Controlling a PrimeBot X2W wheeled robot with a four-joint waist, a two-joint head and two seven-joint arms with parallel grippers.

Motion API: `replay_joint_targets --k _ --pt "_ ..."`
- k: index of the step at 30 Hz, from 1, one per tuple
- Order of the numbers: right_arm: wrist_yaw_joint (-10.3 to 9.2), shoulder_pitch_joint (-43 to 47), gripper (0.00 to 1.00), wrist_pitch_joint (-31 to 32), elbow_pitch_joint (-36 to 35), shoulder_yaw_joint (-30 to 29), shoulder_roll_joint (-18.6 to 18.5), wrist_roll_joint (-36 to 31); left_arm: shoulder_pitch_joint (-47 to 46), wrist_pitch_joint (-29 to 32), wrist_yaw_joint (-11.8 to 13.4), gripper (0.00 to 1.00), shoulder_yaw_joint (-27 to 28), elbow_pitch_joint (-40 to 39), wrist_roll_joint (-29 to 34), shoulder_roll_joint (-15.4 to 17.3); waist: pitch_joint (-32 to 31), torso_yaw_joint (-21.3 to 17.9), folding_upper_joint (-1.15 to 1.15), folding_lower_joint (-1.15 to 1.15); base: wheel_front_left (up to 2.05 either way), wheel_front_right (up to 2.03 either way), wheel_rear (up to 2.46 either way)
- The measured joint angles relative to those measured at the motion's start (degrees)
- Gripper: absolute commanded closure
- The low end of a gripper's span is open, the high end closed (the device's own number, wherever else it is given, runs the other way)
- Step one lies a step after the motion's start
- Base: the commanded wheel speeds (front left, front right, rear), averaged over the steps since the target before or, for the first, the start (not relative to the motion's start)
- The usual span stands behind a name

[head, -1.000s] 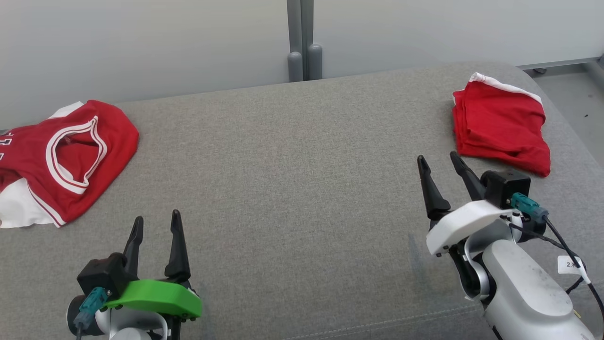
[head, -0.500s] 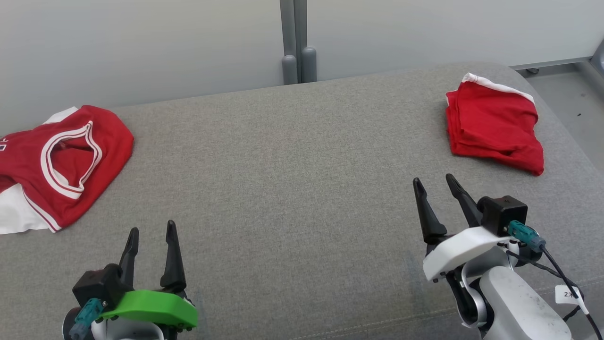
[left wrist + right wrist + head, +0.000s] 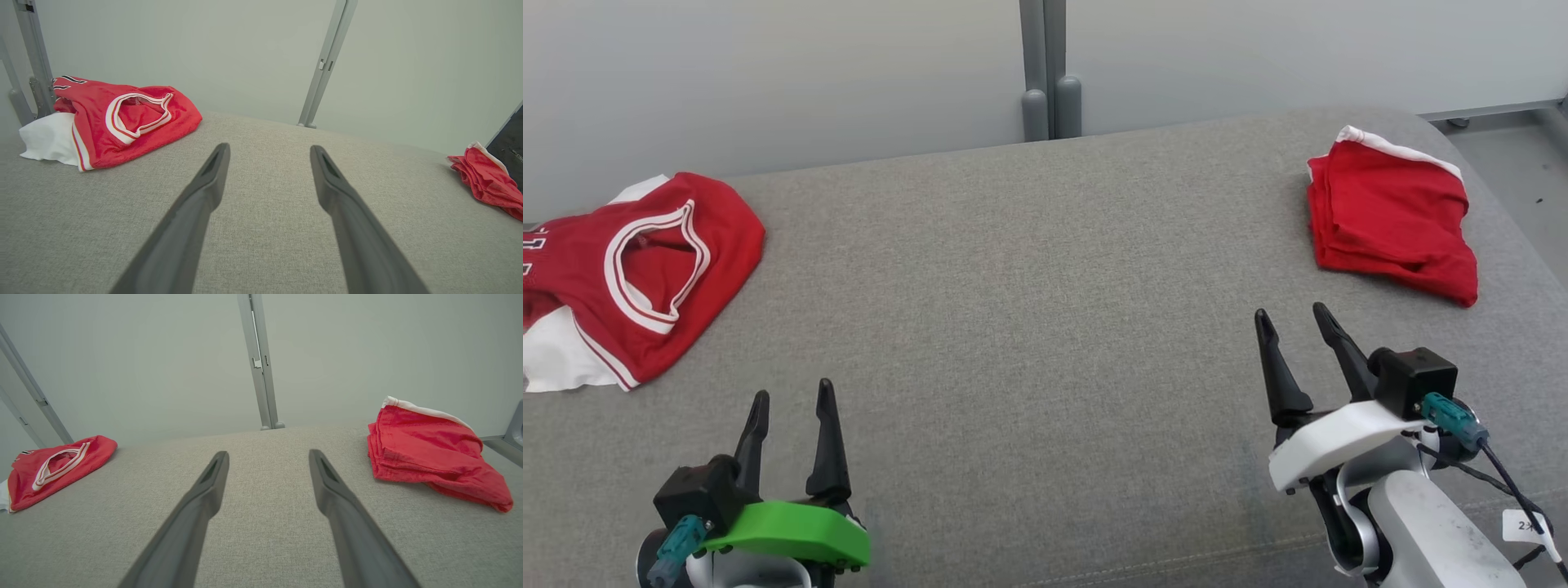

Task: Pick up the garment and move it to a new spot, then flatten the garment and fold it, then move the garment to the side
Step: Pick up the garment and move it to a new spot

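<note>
Red jersey [image 3: 645, 269] with white trim is lying crumpled at the far left of the grey cushion [image 3: 1029, 310], neck hole facing up, white fabric showing under its near edge. Left gripper [image 3: 793, 389] is hovering low at the near left, jaws standing apart, holding nothing, well apart from the jersey. Grey post [image 3: 1045, 73] is standing behind the cushion's middle against the pale wall. Right gripper [image 3: 1290, 310] is hovering at the near right, jaws also spread, empty. Folded red garment [image 3: 1392, 224] is sitting at the far right of the cushion, just beyond the right gripper and not touching it.
</note>
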Motion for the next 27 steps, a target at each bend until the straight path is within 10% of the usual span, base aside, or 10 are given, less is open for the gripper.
replay_joint_targets --k 27 --pt "2.59 -0.35 0.0 0.0 -1.36 3.6 1.38 -2.1 3.66 -0.15 0.44 0.0 8.26 -3.93 1.85 -0.12 0.11 17.34 0.0 0.0 0.0 0.0 0.0"
